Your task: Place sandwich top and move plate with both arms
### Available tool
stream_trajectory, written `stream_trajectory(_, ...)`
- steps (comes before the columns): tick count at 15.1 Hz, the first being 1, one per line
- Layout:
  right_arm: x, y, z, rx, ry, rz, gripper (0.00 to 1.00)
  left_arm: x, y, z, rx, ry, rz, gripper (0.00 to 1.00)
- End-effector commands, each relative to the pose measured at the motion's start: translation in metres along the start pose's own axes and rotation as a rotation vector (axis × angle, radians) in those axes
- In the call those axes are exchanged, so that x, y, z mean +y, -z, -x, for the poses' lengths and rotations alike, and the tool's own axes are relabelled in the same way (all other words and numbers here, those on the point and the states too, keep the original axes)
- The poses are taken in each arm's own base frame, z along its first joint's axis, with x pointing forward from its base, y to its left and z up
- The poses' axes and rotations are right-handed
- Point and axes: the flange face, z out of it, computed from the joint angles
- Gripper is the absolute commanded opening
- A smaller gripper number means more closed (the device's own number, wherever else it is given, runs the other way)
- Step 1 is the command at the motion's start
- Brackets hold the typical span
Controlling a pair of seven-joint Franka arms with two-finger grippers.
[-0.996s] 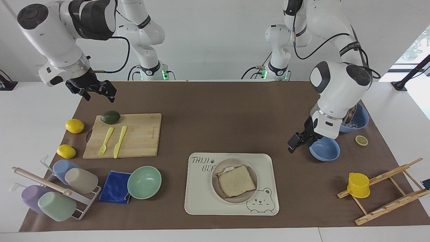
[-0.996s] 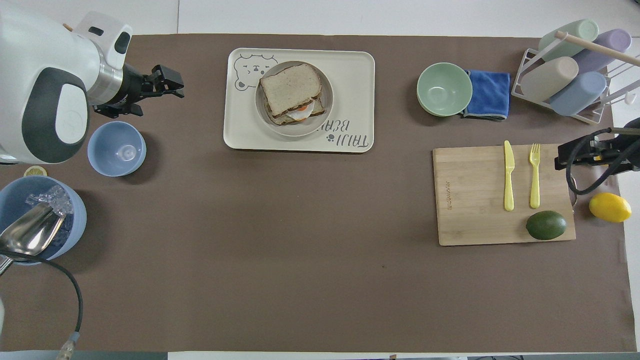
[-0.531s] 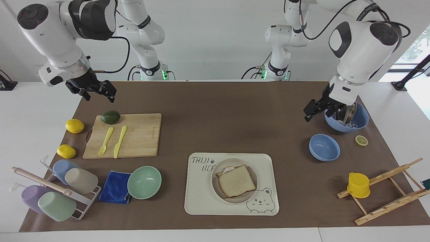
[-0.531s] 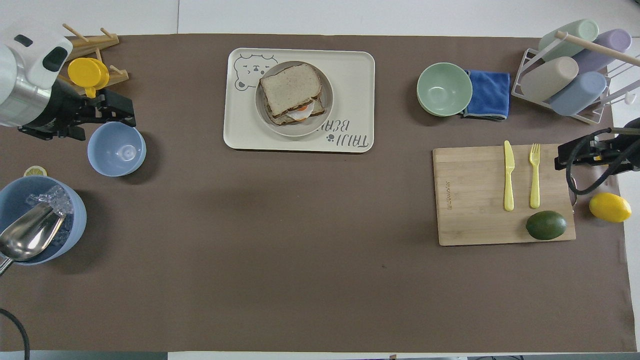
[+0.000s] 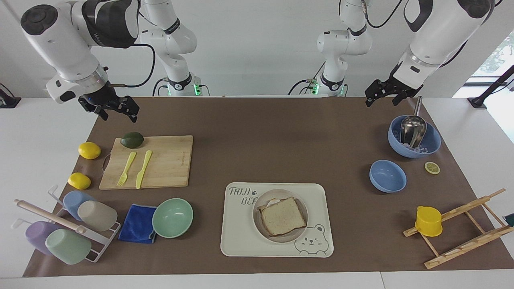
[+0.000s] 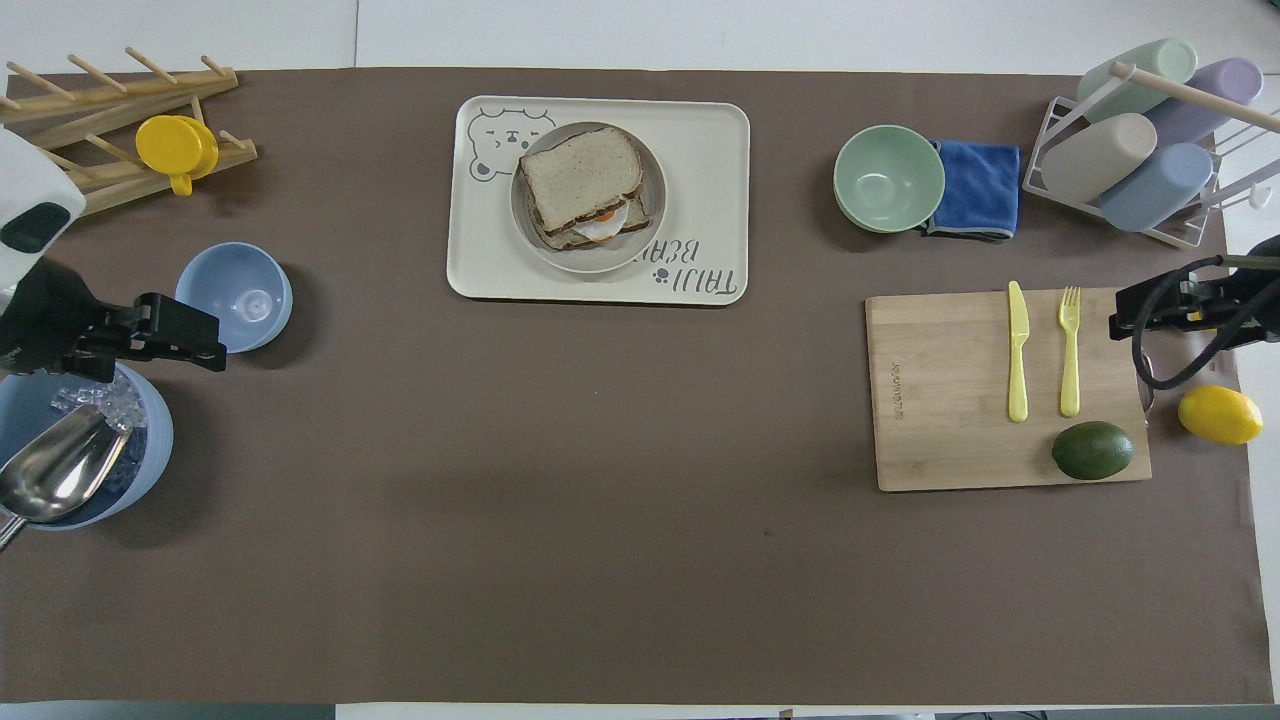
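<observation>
The sandwich top [image 5: 283,216] [image 6: 580,170], a speckled light-brown slice, lies on the egg toast in the round beige plate [image 5: 302,204] [image 6: 655,175]. A bit of fried egg peeks out on the side nearer the robots. My left gripper [image 5: 381,98] [image 6: 170,335] hangs open and empty high over the ice bowl [image 5: 431,146], well clear of the plate. My right gripper [image 5: 118,114] [image 6: 1130,312] waits open and empty in the air, over the mat beside the cutting board's handle end.
The plate sits on a cream bear tray [image 5: 241,237]. A mint bowl [image 5: 172,218], blue cloth and cup rack [image 5: 60,228] lie toward the right arm's end, with the cutting board [image 5: 168,164]. A small blue bowl [image 5: 387,176] and wooden rack [image 5: 461,228] lie toward the left arm's end.
My left gripper has risen and drawn back toward the robots, from beside the small blue bowl to high over the ice bowl. The right arm and the sandwich have not moved.
</observation>
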Motion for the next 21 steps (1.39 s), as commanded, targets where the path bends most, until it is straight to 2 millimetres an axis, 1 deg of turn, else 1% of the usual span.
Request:
stream_trajectory(1,0.001,0.003,0.005,-0.002,-0.011,-0.026,1.00,-0.001,-0.019,0.003,0.078,-0.025,-0.014,1.00)
stream_trajectory(4,0.001,0.003,0.005,-0.002,-0.013,-0.026,1.00,-0.005,-0.008,-0.013,0.112,-0.024,-0.044,1.00)
stream_trajectory(5,0.001,0.003,0.005,-0.002,-0.013,-0.026,1.00,-0.004,0.000,-0.019,0.114,-0.028,-0.050,1.00)
stream_trajectory(6,0.001,0.003,0.005,-0.002,-0.013,-0.026,1.00,-0.006,0.010,-0.020,0.108,-0.025,-0.051,1.00)
stream_trajectory(9,0.001,0.003,0.005,-0.002,-0.011,-0.026,1.00,-0.005,0.014,-0.018,0.091,-0.023,-0.052,1.00)
stream_trajectory(11,0.001,0.003,0.005,-0.002,-0.013,-0.026,1.00,0.000,0.007,-0.020,0.087,-0.024,-0.053,1.00)
stream_trajectory(21,0.001,0.003,0.005,-0.002,-0.011,-0.026,1.00,-0.003,0.011,-0.021,0.094,-0.019,-0.040,1.00)
